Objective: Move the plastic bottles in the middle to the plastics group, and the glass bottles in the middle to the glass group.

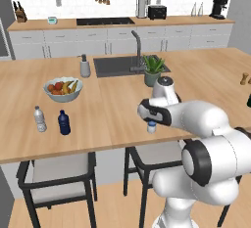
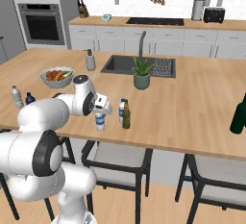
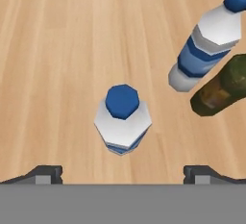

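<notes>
My gripper point(image 3: 123, 174) hangs open, pointing down at a slant over a small clear plastic bottle point(image 3: 122, 122) with a blue label and, from above, a blue cap. Both fingertips point(image 3: 45, 174) stand wide of it with nothing between them. That bottle point(image 2: 100, 121) stands near the counter's front edge, below the hand point(image 1: 153, 115). A second plastic bottle point(image 2: 122, 109) and the slim olive-brown glass bottle point(image 2: 126, 115) stand close together just to its right. The plastics group, a clear bottle point(image 1: 40, 119) and a navy one point(image 1: 64, 123), is far left. A dark green glass bottle point(image 2: 238, 114) is far right.
A fruit bowl point(image 1: 62, 89), a soap dispenser point(image 1: 85, 67), the sink point(image 1: 115, 65) and a potted plant point(image 1: 153, 70) lie further back on the island. Two wooden shakers point(image 1: 243, 79) stand at the right. Chairs point(image 2: 115, 160) are tucked under the front edge.
</notes>
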